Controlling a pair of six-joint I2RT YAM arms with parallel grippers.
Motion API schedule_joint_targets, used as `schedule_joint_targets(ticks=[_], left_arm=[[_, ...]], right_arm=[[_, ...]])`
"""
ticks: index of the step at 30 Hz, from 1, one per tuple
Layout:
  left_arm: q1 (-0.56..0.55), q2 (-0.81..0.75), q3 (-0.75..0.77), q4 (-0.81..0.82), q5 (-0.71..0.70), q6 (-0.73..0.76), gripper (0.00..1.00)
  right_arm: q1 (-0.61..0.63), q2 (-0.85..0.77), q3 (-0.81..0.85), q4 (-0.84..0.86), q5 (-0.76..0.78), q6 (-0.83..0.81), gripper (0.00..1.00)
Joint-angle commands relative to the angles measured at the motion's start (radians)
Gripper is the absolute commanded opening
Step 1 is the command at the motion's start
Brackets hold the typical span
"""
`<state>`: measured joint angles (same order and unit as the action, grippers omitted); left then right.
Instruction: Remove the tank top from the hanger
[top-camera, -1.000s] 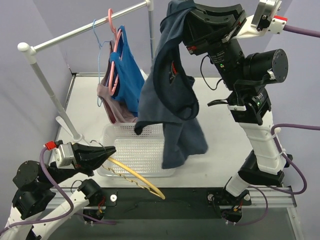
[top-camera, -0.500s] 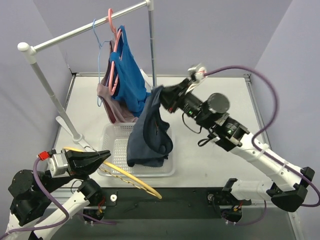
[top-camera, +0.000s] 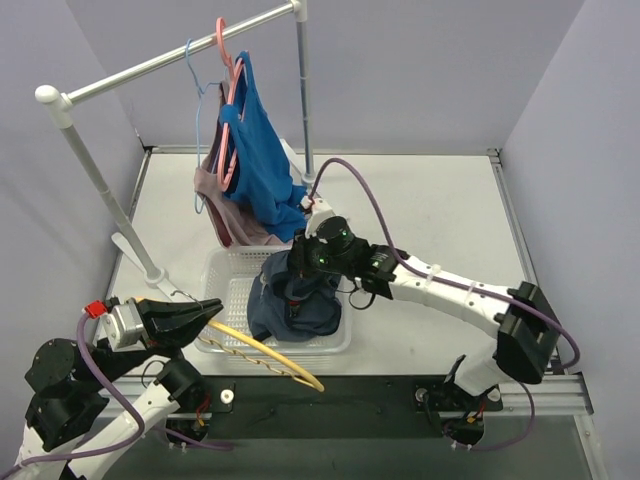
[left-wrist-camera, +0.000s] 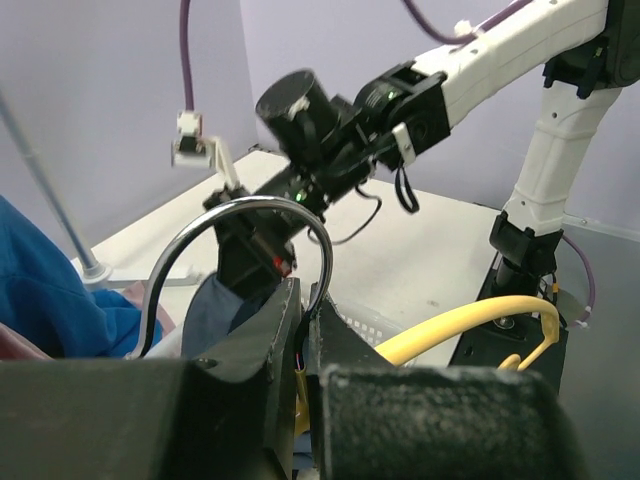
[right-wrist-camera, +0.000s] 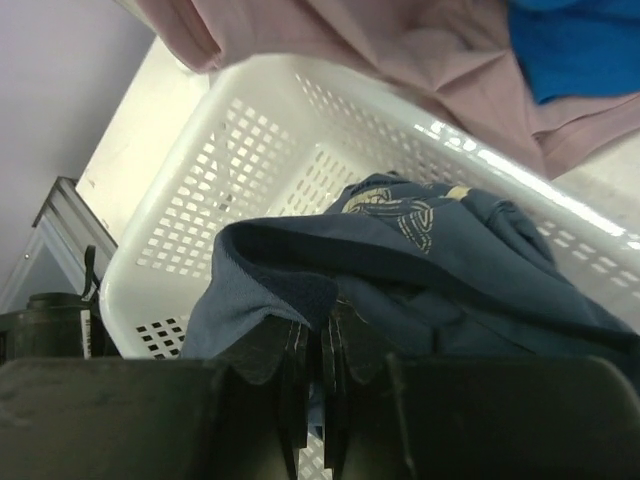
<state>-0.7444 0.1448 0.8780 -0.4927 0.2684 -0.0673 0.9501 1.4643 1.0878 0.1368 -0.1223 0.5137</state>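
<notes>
The right gripper (right-wrist-camera: 322, 330) is closed on a thin edge of the navy tank top (right-wrist-camera: 450, 270). The soft knit hem is pinched between the two dark fingers. A pale printed motif is seen on the crumpled cloth. In the top view the right gripper (top-camera: 300, 262) is held low over the white plastic basket (top-camera: 230, 265). The tank top (top-camera: 295, 305) is heaped inside the basket, toward its 3 o'clock side, and is off the hanger entirely. The basket (right-wrist-camera: 250, 120) is rectangular, with a smooth rounded rim and walls and floor perforated by small square holes.

The left gripper (left-wrist-camera: 300, 310) is closed on the yellow hanger (left-wrist-camera: 460, 325), gripped at the base of its curved, shiny metal hook (left-wrist-camera: 240, 215). In the top view the left gripper (top-camera: 205, 307) is found at 9 o'clock of the basket. The yellow hanger (top-camera: 270, 352) is seen as a smooth, bare arc reaching toward 4 o'clock, past the basket's near rim.

At 12 o'clock of the basket, a bright blue garment (top-camera: 260, 160) and a mauve garment (top-camera: 235, 215) are hung from a white tubular rack (top-camera: 180, 55) on a pink hanger (top-camera: 228, 50) and a thin light-blue hanger (top-camera: 192, 70). Everything is set on a pale, matte table (top-camera: 440, 210).
</notes>
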Motion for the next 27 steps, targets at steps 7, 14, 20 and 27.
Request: schedule_joint_targets(ticks=[7, 14, 20, 27], left_arm=[[0.002, -0.01, 0.006, 0.017, -0.089, 0.001, 0.0], [0.002, -0.001, -0.025, 0.022, -0.135, 0.007, 0.0], [0.002, 0.018, -0.034, 0.014, -0.196, 0.015, 0.0], [0.004, 0.036, -0.073, 0.026, -0.256, 0.032, 0.0]], right_arm=[[0.045, 0.26, -0.071, 0.245, -0.011, 0.141, 0.0], [0.033, 0.229, -0.046, 0.138, 0.009, 0.096, 0.5], [-0.014, -0.01, -0.035, -0.074, 0.006, -0.007, 0.82], [-0.016, -0.263, 0.023, -0.282, -0.03, -0.181, 0.86]])
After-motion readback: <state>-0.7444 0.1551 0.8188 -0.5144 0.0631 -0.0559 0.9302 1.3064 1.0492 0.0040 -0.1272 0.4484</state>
